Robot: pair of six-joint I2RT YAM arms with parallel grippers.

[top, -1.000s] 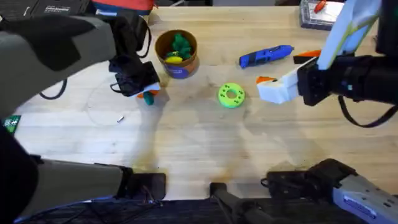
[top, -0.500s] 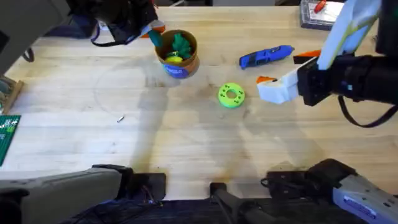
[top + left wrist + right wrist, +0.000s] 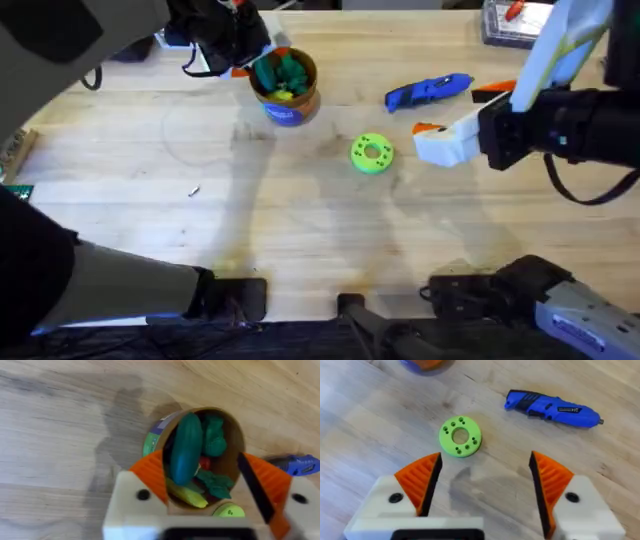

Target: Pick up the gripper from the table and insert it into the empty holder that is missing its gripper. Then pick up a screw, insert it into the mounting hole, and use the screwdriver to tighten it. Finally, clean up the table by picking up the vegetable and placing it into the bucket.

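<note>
My left gripper [image 3: 258, 58] hovers over the yellow-orange bucket [image 3: 285, 108] at the back of the table. Its jaws are open, with the orange pads [image 3: 151, 474] spread less wide than the rim. The dark green vegetable [image 3: 186, 449] sits inside the bucket [image 3: 239, 440], leaning against other green toys and a yellow piece. From overhead the vegetable [image 3: 268, 72] shows at the bucket's left inner side. My right gripper [image 3: 436, 140] is open and empty, low over the table beside the blue screwdriver [image 3: 428, 90]. The tiny screw [image 3: 193, 191] lies alone on the left of the table.
A bright-green disc with holes [image 3: 372, 153] lies mid-table, just ahead of the right gripper [image 3: 485, 485]. An orange and black pad of the right gripper shows by the screwdriver's [image 3: 551, 406] tip. Boxes sit at the back right corner [image 3: 515, 25].
The left arm lifted from the table left of the bucket and swung back over it with the vegetable. Its jaws now stand open and the vegetable is in the bucket. The right arm is still.
</note>
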